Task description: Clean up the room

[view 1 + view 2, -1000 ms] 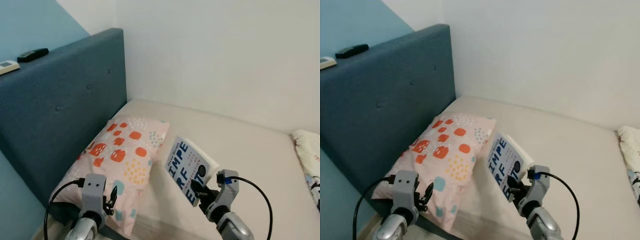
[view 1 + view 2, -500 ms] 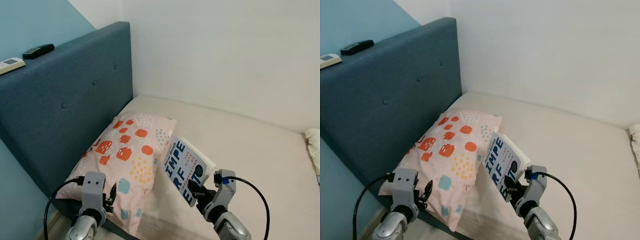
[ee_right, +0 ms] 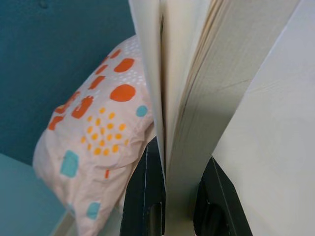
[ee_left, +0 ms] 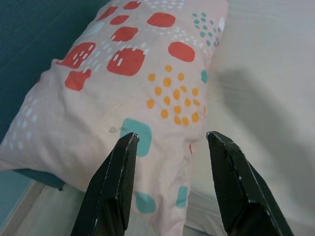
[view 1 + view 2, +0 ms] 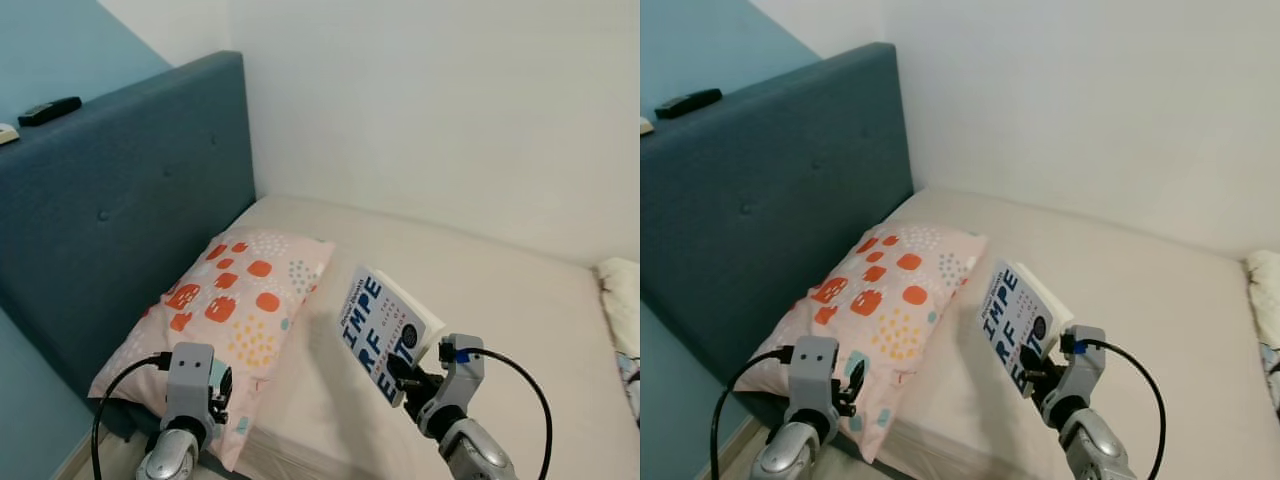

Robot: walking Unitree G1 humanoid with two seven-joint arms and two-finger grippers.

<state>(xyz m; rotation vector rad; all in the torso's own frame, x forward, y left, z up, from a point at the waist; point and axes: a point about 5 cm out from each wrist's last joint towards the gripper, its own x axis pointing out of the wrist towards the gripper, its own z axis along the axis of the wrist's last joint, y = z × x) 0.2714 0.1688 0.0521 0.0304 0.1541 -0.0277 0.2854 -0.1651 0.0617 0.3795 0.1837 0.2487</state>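
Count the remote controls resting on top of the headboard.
2: a black remote lies on the headboard top, and a white remote beside it is cut by the frame edge. Others may lie out of frame.

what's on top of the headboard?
A black remote lies on the top edge of the blue headboard. Beside it, at the picture's edge, is the corner of a white object, cut off by the frame, so it cannot be identified.

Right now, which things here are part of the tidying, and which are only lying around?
Part of the job:
- book, held upright above the bed by the right pincer
- left pincer, open, near the pillow

Lying about:
- bed
- black remote on the headboard
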